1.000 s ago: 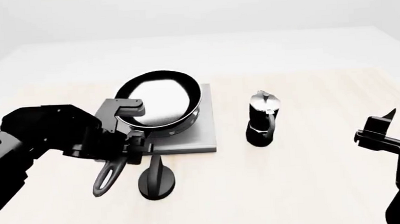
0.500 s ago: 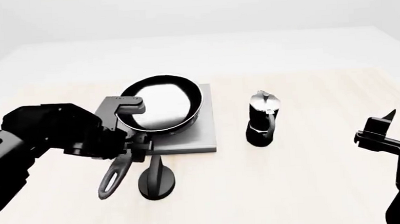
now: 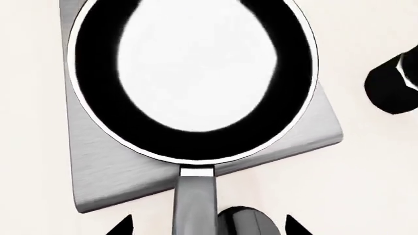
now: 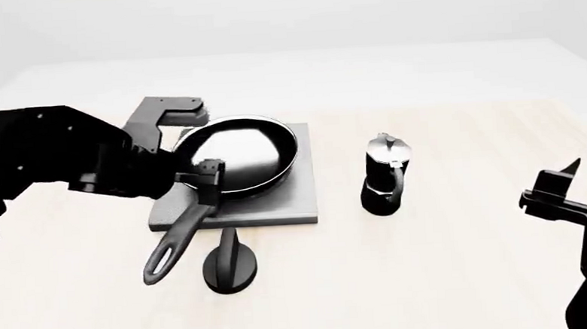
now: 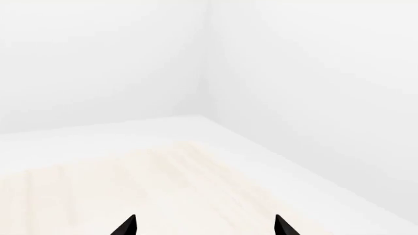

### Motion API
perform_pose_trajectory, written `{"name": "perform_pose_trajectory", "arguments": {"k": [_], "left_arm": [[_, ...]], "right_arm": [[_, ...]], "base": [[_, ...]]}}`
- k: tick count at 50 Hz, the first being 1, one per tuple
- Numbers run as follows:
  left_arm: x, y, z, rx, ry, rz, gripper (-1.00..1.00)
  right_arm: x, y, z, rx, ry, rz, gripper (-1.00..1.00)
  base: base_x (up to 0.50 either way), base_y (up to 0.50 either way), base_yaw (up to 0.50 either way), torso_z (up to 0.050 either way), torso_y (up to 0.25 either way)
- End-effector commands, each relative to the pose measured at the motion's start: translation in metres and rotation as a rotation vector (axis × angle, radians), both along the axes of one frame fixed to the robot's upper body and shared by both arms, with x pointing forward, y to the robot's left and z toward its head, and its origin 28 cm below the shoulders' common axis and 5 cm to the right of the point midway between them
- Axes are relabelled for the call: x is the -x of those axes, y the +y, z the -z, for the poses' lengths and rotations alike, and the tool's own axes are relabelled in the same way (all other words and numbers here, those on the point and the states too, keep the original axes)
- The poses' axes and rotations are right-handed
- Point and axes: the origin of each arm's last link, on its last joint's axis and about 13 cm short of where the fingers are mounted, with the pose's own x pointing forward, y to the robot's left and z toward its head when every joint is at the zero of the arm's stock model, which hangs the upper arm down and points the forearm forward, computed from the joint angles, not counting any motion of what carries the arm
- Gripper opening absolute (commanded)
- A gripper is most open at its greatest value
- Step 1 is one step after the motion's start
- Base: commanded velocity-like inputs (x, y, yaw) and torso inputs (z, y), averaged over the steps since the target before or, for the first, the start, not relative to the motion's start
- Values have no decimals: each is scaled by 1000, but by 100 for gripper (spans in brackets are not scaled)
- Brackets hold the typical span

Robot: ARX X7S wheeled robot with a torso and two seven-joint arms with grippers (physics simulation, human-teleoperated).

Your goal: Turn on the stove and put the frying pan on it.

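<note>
no readable text, no labels (anywhere)

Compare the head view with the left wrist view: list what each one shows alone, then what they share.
Only the head view shows the right hand, the left arm and the whole coffee pot standing beside the stove.

Only the left wrist view shows the pan from straight above, with the left hand's fingertips spread apart on either side of the handle.

Both show the frying pan resting on the stove, and the black knob near the pan's handle.
</note>
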Motion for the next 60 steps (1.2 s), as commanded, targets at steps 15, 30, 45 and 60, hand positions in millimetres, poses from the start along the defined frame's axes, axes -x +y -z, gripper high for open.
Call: {"name": "perform_pose_trajectory", "arguments": {"k": [15, 30, 45, 60], "left_arm": [[82, -20, -136, 190, -495, 447, 100], [103, -69, -50, 18, -926, 640, 100], [94, -71, -35, 5, -899, 671, 100], [93, -71, -35, 6, -899, 672, 100]], "right_arm": [[-13, 20, -27, 57, -62, -94, 100], [-45, 66, -80, 120, -306, -365, 100], [-48, 73, -78, 149, -355, -487, 100], [-47, 75, -80, 166, -370, -503, 100]], "base": [[0, 0, 0, 0, 0], [0, 0, 0, 0, 0], [0, 0, 0, 0, 0], [0, 0, 0, 0, 0]]}}
